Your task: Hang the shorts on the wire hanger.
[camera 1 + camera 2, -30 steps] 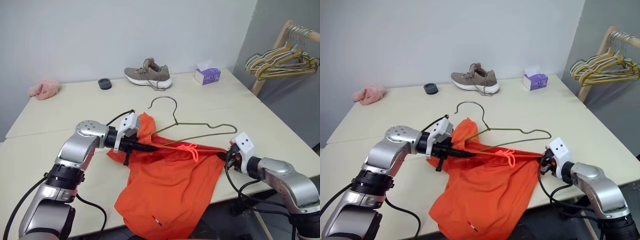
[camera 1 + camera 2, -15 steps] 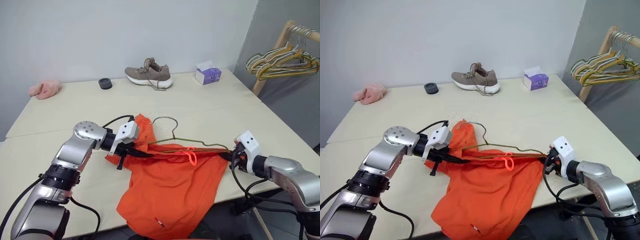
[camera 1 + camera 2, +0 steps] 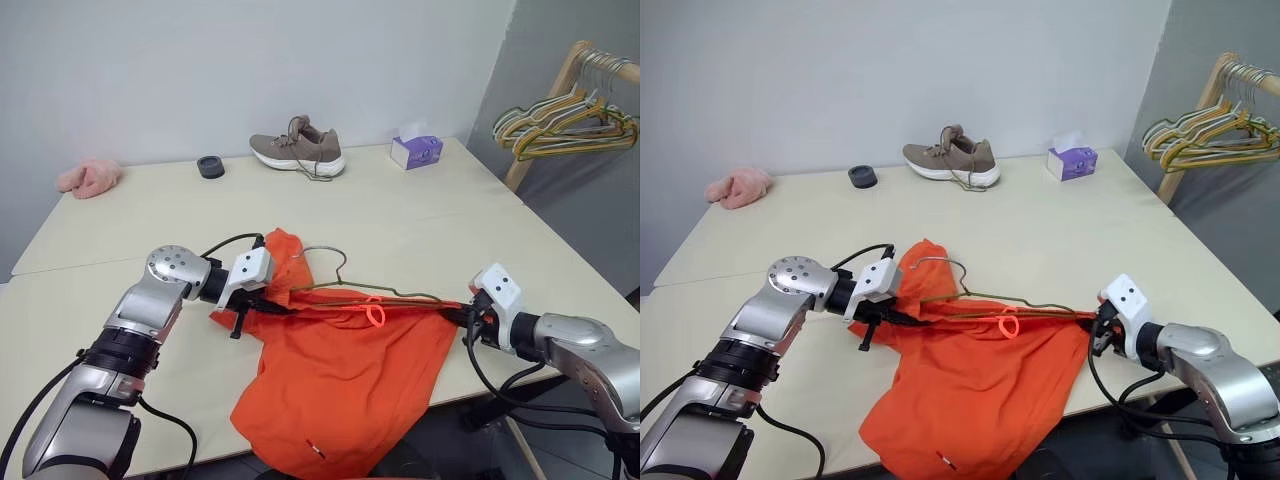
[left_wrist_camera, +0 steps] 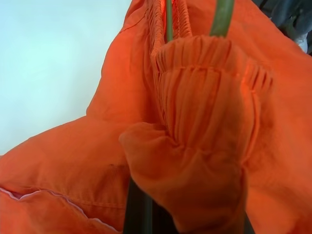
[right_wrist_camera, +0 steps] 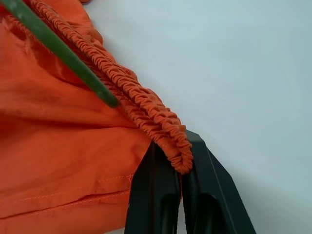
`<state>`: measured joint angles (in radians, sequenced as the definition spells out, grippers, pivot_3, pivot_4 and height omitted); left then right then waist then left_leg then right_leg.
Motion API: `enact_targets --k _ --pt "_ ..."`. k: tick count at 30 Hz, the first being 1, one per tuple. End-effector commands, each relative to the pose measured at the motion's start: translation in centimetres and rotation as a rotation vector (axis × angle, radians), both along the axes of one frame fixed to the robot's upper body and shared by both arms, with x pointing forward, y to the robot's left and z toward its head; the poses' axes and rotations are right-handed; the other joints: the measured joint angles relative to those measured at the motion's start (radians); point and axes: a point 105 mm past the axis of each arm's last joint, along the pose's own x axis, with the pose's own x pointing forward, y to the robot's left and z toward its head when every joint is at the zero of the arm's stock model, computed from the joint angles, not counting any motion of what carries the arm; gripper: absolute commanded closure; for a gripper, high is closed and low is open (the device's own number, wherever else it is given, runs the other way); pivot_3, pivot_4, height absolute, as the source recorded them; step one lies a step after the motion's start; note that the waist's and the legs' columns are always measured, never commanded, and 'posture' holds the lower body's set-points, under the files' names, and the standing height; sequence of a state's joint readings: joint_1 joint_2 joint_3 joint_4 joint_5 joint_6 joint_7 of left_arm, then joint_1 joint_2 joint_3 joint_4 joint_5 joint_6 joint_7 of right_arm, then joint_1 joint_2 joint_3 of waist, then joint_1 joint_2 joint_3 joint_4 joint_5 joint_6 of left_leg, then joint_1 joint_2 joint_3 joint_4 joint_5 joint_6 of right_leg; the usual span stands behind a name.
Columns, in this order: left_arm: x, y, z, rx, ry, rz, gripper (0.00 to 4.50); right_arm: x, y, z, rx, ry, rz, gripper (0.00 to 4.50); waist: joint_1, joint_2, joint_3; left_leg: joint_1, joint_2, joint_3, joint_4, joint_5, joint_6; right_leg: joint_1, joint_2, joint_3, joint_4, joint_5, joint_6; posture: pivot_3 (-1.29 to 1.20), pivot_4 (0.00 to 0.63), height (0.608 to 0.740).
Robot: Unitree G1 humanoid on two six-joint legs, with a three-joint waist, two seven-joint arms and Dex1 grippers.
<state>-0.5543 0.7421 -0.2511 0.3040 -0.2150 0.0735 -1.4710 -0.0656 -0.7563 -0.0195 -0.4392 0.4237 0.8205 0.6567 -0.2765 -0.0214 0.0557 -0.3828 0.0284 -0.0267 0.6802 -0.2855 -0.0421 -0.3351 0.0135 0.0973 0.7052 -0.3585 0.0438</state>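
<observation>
The orange shorts (image 3: 345, 385) hang by their gathered waistband, which is stretched between my two grippers, and the legs drape over the table's front edge. My left gripper (image 3: 262, 303) is shut on the waistband's left end; the bunched fabric (image 4: 195, 97) covers most of its fingers (image 4: 139, 214). At the right end, my right gripper (image 3: 458, 315) is shut on the elastic (image 5: 165, 131). The olive wire hanger (image 3: 390, 293) lies low along the waistband with its hook (image 3: 325, 253) just behind it. Its wire (image 5: 63, 51) runs beside the elastic. A neon cord loop (image 3: 374, 314) dangles mid-waistband.
At the back of the beige table (image 3: 450, 220) are a grey shoe (image 3: 297, 150), a purple tissue box (image 3: 415, 151), a black round item (image 3: 210, 166) and a pink cloth (image 3: 88, 178). A wooden rack with several hangers (image 3: 565, 125) stands at the far right.
The hanger has tipped down from standing high to lying low along the waistband, its hook sinking. My left gripper has dropped slightly with the fabric. The right gripper has hardly moved.
</observation>
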Motion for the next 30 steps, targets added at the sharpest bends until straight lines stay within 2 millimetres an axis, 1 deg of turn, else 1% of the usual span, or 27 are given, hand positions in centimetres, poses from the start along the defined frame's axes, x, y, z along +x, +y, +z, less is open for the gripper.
enact_targets --k 1,11,19,26,30 --pt "0.9 2.1 0.1 0.071 -0.032 0.073 4.50 0.5 -2.0 1.2 -0.070 -0.050 -0.057 4.49 0.000 0.000 0.000 0.000 0.000 0.000 0.000 0.000 0.000 0.000 0.000 0.000 0.000 0.000 0.000 -0.30 0.003 0.740" --pt "1.4 2.7 -0.6 0.109 -0.057 0.090 4.50 -0.1 -1.8 1.3 -0.122 -0.067 0.004 4.49 0.000 0.000 0.000 0.000 0.000 0.000 0.000 0.000 0.000 0.000 0.000 0.000 0.000 0.000 0.000 -0.30 0.003 0.740" --pt "1.2 3.2 -1.1 0.138 -0.049 0.087 4.50 -0.3 -2.0 1.3 -0.183 -0.096 0.052 4.49 0.000 0.000 0.000 0.000 0.000 0.000 0.000 0.000 0.000 0.000 0.000 0.000 -0.001 0.000 0.000 -0.30 0.003 0.740" --pt "1.0 3.4 -1.3 0.139 -0.035 0.096 4.50 -0.5 -2.8 0.9 -0.300 -0.137 0.114 4.49 0.001 0.000 0.000 0.000 0.000 0.000 0.000 0.000 0.000 0.000 0.000 0.000 -0.001 0.000 0.000 -0.30 0.003 0.740" --pt "0.8 3.6 -1.5 0.146 -0.031 0.097 4.50 -0.4 -3.2 0.8 -0.335 -0.159 0.127 4.49 0.000 0.000 0.000 0.000 0.000 0.000 0.000 0.000 0.000 0.000 0.000 0.000 -0.001 0.000 0.001 -0.30 0.000 0.740"
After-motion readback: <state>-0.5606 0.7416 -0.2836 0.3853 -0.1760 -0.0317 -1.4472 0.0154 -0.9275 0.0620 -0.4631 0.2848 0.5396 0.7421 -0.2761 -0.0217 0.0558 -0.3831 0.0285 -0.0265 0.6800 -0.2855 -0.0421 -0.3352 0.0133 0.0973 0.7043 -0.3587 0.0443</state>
